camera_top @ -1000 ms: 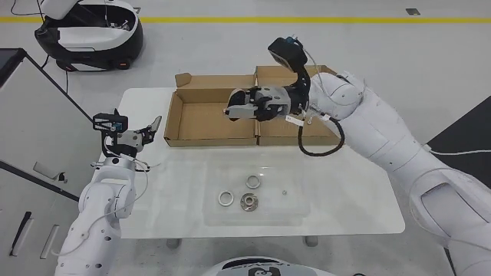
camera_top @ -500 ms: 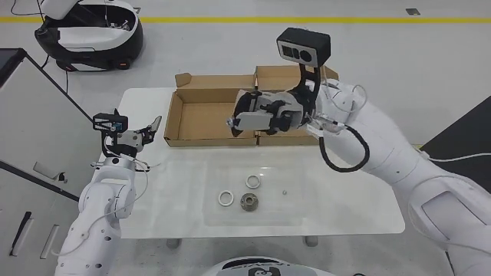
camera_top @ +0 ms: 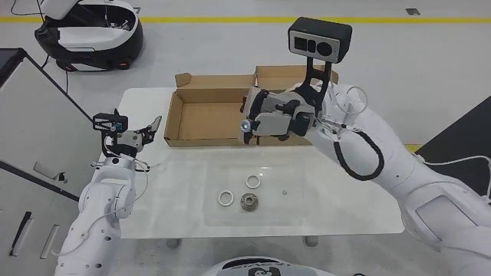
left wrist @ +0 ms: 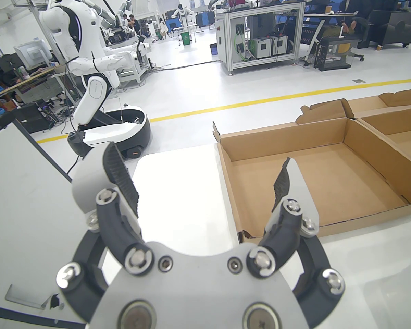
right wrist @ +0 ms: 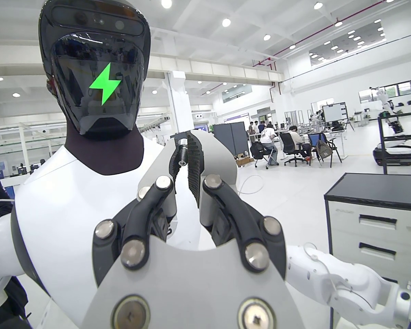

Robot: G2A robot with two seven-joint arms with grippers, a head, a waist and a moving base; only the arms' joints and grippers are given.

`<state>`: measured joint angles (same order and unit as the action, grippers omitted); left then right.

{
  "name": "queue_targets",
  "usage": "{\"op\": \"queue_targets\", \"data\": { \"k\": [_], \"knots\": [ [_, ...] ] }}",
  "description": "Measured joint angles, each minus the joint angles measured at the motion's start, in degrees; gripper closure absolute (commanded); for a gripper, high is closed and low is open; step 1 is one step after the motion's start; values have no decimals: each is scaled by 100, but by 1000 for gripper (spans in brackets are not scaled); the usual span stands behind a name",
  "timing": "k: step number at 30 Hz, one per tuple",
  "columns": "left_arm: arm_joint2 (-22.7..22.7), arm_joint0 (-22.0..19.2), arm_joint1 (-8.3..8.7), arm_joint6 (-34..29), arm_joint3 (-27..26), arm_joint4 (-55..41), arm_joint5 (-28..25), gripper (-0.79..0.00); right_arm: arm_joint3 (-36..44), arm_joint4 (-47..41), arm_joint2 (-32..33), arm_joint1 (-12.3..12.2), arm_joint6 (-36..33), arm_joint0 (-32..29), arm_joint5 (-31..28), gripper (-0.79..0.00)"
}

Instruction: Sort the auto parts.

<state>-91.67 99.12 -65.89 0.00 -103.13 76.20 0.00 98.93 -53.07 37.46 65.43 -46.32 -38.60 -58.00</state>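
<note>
Spanning the middle of the scene, the white table (camera_top: pixel 345 192) carries two open cardboard boxes side by side along its far edge. They look like the bins for the sort. The left box (camera_top: pixel 201 115) shows a bare floor, and the right box (camera_top: pixel 276 75) is largely covered by the arm above it.

The right gripper (camera_top: pixel 245 125) hangs over the near right corner of the left box, close to where the two boxes meet. Its fingers are clamped on a small threaded metal part (right wrist: pixel 181 154), pinched at the tips, probably so it can drop cleanly once it is over the chosen box.

The left gripper (left wrist: pixel 200 159) sits at the table's left edge with its fingers spread wide and nothing between them. It is just left of the left box, which seems meant to leave room for the working arm.

Near the front of the table lie the unsorted parts. Two pale rings (camera_top: pixel 252 181) (camera_top: pixel 226 198) and a darker hub-like piece (camera_top: pixel 248 202) sit close together, with a tiny piece (camera_top: pixel 285 193) a little to their right.

The tabletop is smooth and glossy. Beyond it is a pale workshop floor crossed by a yellow line (camera_top: pixel 230 20), with a wheeled robot (camera_top: pixel 92 34) parked at far left.
</note>
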Motion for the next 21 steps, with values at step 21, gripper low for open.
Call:
{"op": "queue_targets", "data": {
  "k": [21],
  "knots": [
    [0, 0, 0, 0, 0, 0, 0, -785, -2, 431, 444, -43, 1, -258, 0, 0]
  ]
}}
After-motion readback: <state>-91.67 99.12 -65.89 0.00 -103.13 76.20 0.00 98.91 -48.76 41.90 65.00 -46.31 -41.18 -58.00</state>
